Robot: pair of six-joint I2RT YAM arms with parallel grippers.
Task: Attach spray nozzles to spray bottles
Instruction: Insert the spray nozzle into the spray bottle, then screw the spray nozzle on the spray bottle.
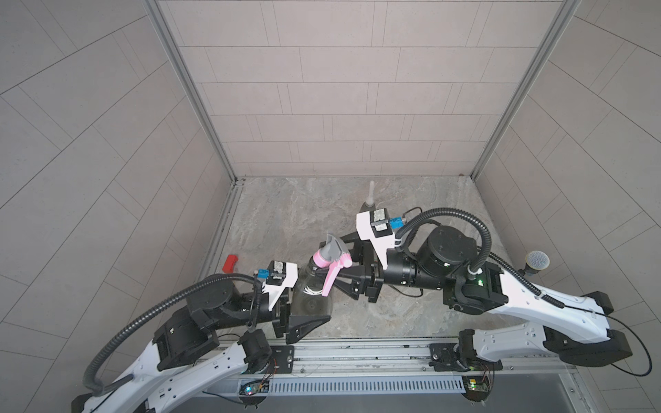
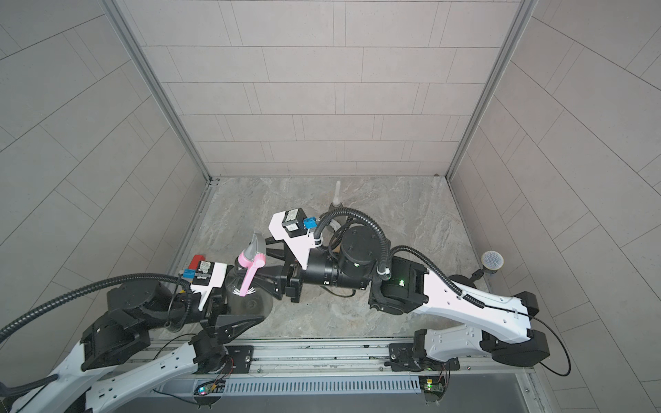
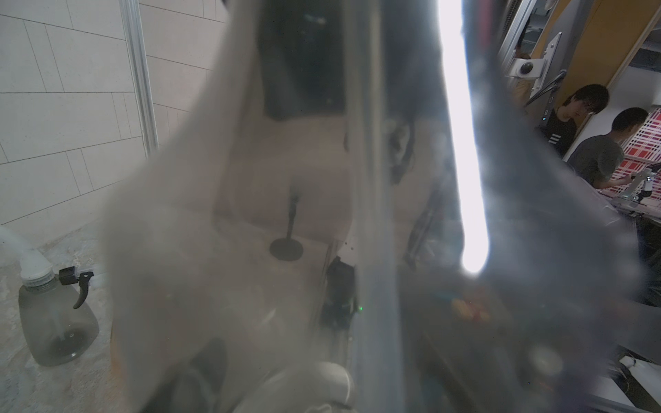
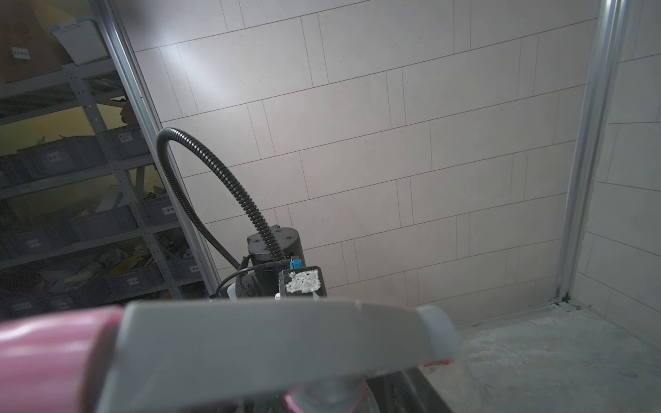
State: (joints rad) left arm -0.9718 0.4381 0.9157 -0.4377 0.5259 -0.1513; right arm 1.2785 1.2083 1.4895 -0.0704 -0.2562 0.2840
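top views: smoky grey translucent cone-shaped plastic bottle over front of grey marbled table, w/ pink-and-grey trigger nozzle on neck.
left gripper: clamped on bottle body.
right gripper: fingers astride nozzle; pinching or loose, can't tell.
risk: cross-threading, or popping off if let go half-screwed.

Lens almost against a smoky bottle. Its blurred translucent wall fills the middle of the frame from top to bottom. Dark shapes show dimly through it, too soft to name. One hard white streak of light runs down it.

Well apart from it is a second grey bottle, upright on the marbled surface. White spray head sits on its neck, black trigger hanging down.

Behind: pale tiled wall and metal post. Past the smoky bottle's other edge, two dark-haired people in a room.
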